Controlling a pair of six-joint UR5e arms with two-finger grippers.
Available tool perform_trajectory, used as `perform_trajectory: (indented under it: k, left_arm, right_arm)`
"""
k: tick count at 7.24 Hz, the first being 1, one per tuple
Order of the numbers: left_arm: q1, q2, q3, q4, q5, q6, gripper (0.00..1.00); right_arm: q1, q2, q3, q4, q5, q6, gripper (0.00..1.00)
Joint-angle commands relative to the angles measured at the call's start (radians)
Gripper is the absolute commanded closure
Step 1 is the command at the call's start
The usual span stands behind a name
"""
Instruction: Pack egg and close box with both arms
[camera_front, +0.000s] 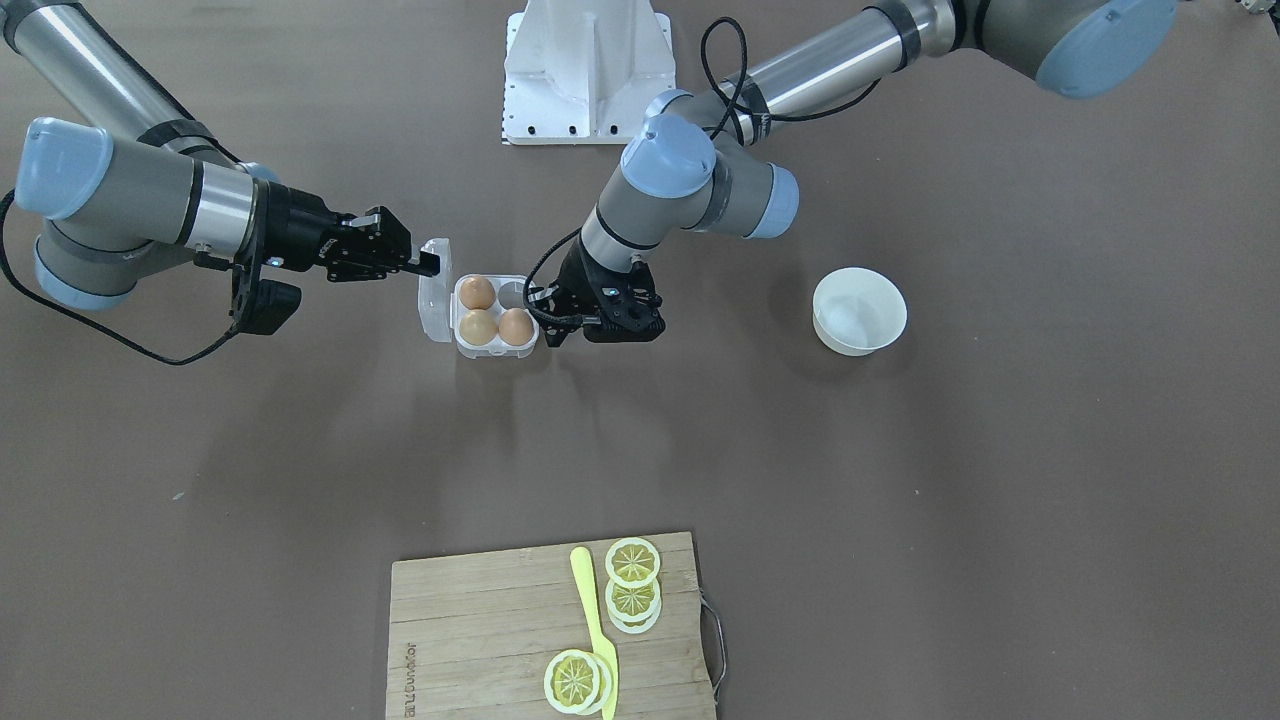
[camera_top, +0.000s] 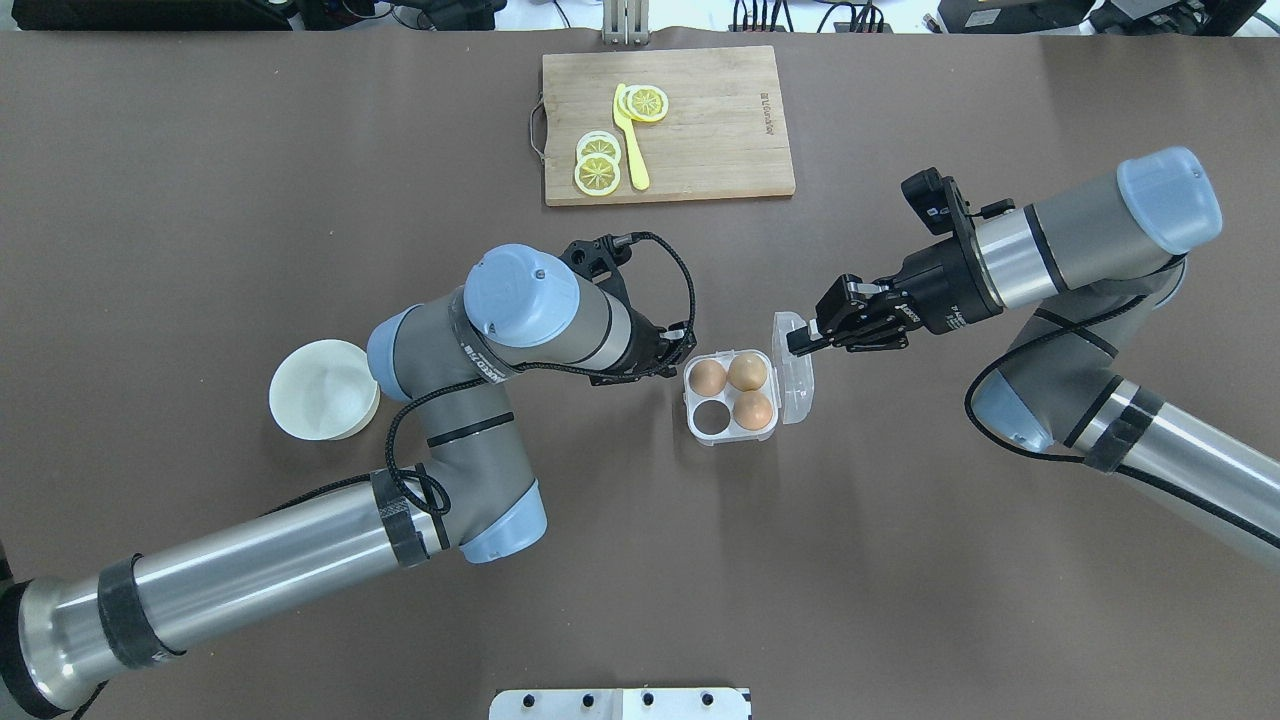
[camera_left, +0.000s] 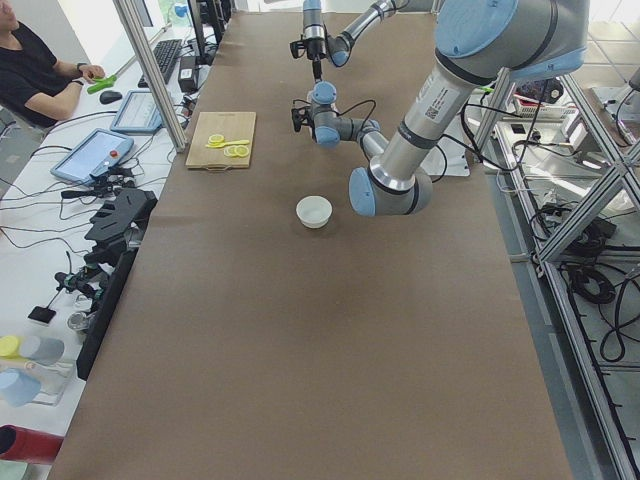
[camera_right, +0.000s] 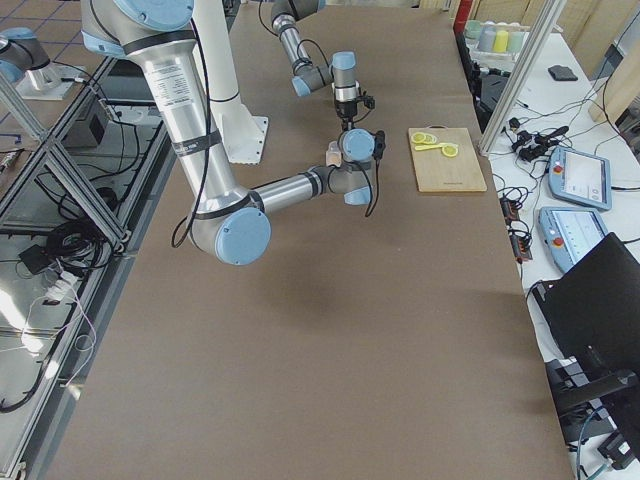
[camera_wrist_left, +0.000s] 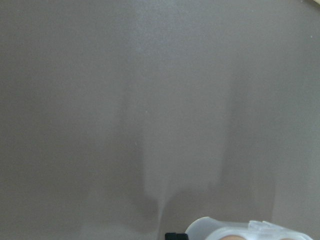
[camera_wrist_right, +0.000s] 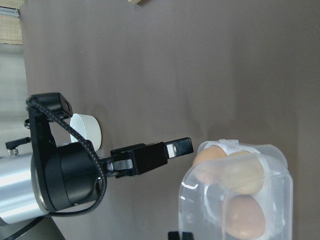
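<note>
The clear box (camera_front: 497, 348) (camera_top: 729, 436) stands mid-table with three tan eggs (camera_front: 478, 327) (camera_top: 747, 372) in its cups; one cup (camera_top: 712, 416) is empty. Its hinged lid (camera_front: 434, 305) (camera_top: 795, 385) stands raised on the side toward my right arm, and it fills the lower right of the right wrist view, where the lid (camera_wrist_right: 280, 165) lets the eggs show through. My right gripper (camera_front: 430, 265) (camera_top: 800, 343) is shut, its tip against the lid's top edge. My left gripper (camera_top: 686, 347) (camera_wrist_right: 182, 146) looks shut, its tip at the box's opposite rim.
A white bowl (camera_front: 859, 311) (camera_top: 324, 389) sits behind my left arm's elbow. A wooden cutting board (camera_front: 480, 640) (camera_top: 720, 120) with lemon slices and a yellow knife lies at the far edge. A person (camera_left: 40, 70) sits beside the table's far end.
</note>
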Motion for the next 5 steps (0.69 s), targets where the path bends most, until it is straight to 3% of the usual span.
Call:
perform_trajectory:
  k: [1, 5]
  left_arm:
    - [-0.022, 0.003, -0.009, -0.002, -0.022, -0.001, 1.00]
    - [-0.022, 0.003, -0.012, -0.002, -0.022, -0.005, 1.00]
  right_arm:
    - [-0.006, 0.002, -0.001, -0.002, -0.002, 0.000, 1.00]
    - [-0.033, 0.005, -0.003, -0.005, -0.020, -0.002, 1.00]
